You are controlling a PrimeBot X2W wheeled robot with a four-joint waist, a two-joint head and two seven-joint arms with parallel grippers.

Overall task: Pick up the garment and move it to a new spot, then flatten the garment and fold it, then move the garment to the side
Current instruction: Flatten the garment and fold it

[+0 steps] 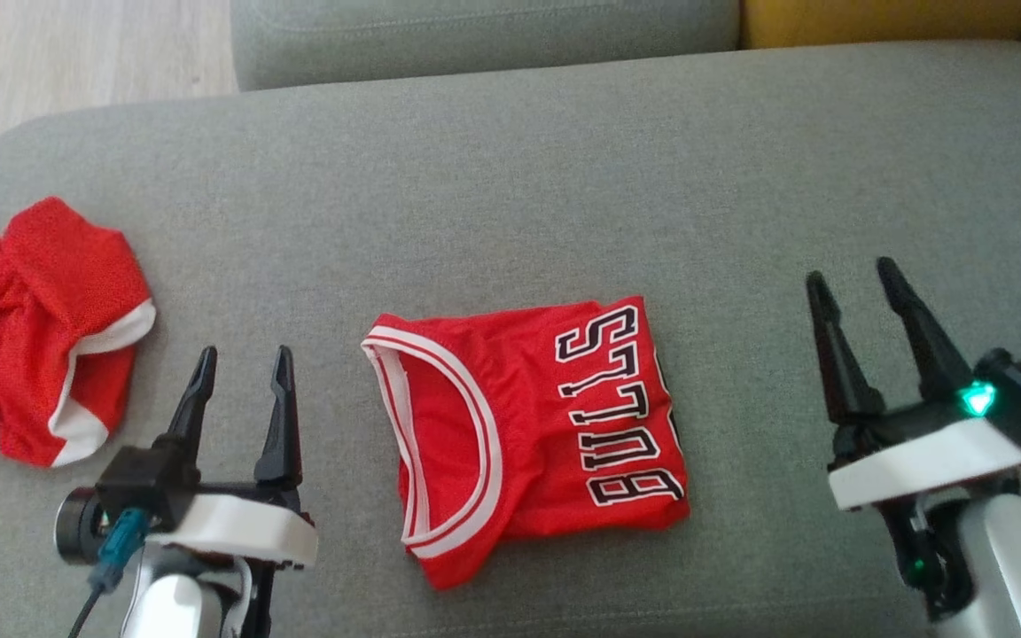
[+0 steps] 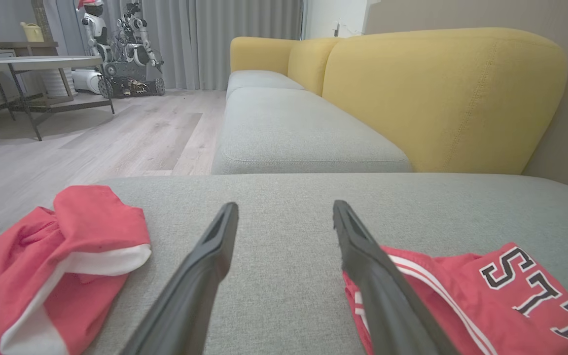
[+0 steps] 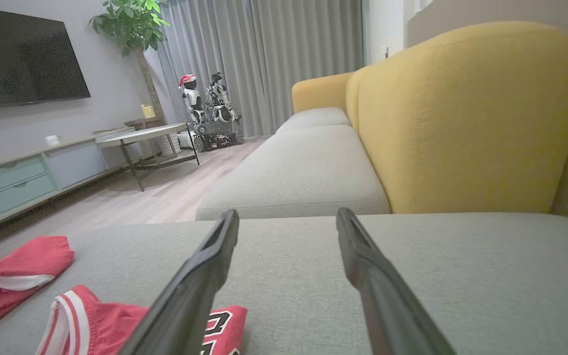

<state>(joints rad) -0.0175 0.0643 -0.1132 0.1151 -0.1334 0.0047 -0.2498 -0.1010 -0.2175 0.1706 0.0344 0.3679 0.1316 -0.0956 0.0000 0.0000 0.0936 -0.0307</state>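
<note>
A red jersey with white trim and black-and-white lettering, the garment point(image 1: 528, 425), lies folded into a compact rectangle on the grey sofa seat point(image 1: 564, 177), in the middle of the head view. My left gripper point(image 1: 243, 365) hovers open just left of it, nothing between its fingers. On the right, my right gripper point(image 1: 856, 275) stands open and empty, well apart from the cloth. The left wrist view has the jersey point(image 2: 486, 296) at lower right, partly behind one finger. In the right wrist view the jersey point(image 3: 116, 320) sits at lower left.
A second red garment with white lining point(image 1: 32, 337) lies crumpled at the seat's left end, also in the left wrist view point(image 2: 52, 266). Yellow backrest cushions point(image 2: 437, 98) rise behind. Wooden floor point(image 2: 91, 138), a low table point(image 2: 32, 64) and other robots point(image 2: 116, 44) stand beyond the sofa.
</note>
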